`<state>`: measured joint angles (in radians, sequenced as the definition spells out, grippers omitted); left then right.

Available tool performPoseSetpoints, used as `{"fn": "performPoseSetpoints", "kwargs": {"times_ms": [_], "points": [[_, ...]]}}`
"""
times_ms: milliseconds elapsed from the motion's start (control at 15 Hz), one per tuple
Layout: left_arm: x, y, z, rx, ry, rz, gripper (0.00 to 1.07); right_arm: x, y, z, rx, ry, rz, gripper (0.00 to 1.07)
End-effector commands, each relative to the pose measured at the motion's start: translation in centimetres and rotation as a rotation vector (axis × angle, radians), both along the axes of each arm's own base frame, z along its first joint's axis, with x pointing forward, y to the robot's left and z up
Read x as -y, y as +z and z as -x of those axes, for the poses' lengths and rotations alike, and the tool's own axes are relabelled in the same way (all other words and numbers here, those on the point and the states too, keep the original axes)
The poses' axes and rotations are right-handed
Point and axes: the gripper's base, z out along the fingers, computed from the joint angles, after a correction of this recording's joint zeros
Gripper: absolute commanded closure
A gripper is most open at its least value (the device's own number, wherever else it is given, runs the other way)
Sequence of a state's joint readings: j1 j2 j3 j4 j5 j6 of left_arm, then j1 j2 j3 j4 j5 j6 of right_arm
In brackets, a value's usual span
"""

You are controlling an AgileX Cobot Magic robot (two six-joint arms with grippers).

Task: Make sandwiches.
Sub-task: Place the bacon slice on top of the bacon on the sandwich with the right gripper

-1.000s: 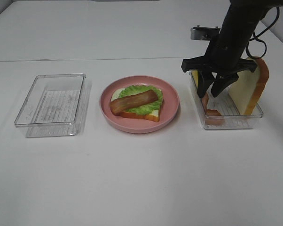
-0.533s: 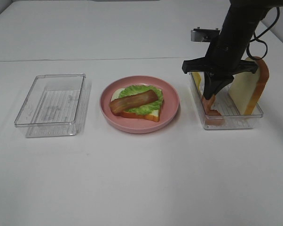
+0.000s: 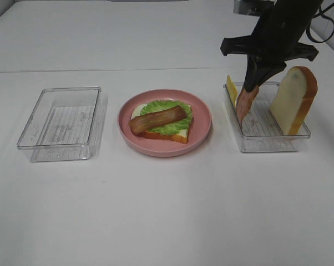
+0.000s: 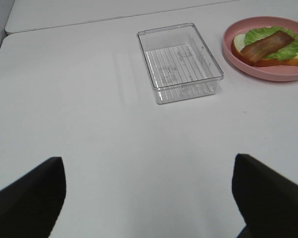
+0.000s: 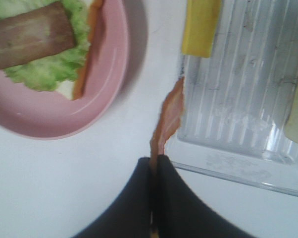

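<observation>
The sandwich (image 3: pixel 161 126) is half built, sitting on the pink plate (image 3: pixel 165 152) mid-table: bottom bread slice (image 3: pixel 175 135) flat, lettuce (image 3: pixel 175 125) on it, one bacon strip (image 3: pixel 157 119) lying diagonally across the lettuce. The second bacon strip (image 3: pixel 244 104) is in my right gripper (image 3: pixel 251 86). The jaws are pressed together on the strip's top end, and it hangs straight down, limp. The wrist view shows the same: black fingertips (image 5: pixel 139 173) pinched tight with the strip (image 5: pixel 168 119) dangling out from between them. The strip's lower tip is at the plate-side wall of the right tray (image 3: pixel 267 145); I can't tell whether it touches the tray. The cheese slice (image 3: pixel 232 90) leans at that tray's far corner on the plate side, with one end poking over the rim. A second bread slice (image 3: pixel 292 100) stands on edge against the tray's opposite side, crust outward, well apart from the hanging strip. The right tray is just beside the plate, not touching it. The left tray (image 3: pixel 56 146) is on the other side of the plate, near it. My left gripper (image 4: pixel 146 159) is over bare white table (image 3: pixel 167 210) short of the left tray, jaws spread wide apart with nothing between them; only the two dark fingers (image 4: pixel 30 198) show at the wrist view's lower corners.
</observation>
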<state>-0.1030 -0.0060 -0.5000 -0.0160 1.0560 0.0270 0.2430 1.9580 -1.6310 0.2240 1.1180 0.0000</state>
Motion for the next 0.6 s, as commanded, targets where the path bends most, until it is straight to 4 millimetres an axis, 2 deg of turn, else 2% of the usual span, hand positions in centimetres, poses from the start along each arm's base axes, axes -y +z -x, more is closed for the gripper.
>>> {"fn": "performPoseSetpoints", "kwargs": {"times_ms": [67, 200, 333, 600], "points": [[0.0, 0.0, 0.2, 0.029, -0.002, 0.005, 0.21, -1.1, 3.1, 1.2, 0.046, 0.049, -0.151, 1.07], [0.0, 0.0, 0.2, 0.029, -0.002, 0.005, 0.21, -2.4, 4.5, 1.6, 0.064, 0.076, -0.325, 1.07], [0.0, 0.0, 0.2, 0.029, -0.002, 0.005, 0.21, -3.9, 5.2, 1.2, 0.103, 0.093, -0.515, 1.07], [0.0, 0.0, 0.2, 0.029, -0.002, 0.005, 0.21, -5.3, 4.8, -0.5, 0.16, 0.036, -0.711, 1.07]]}}
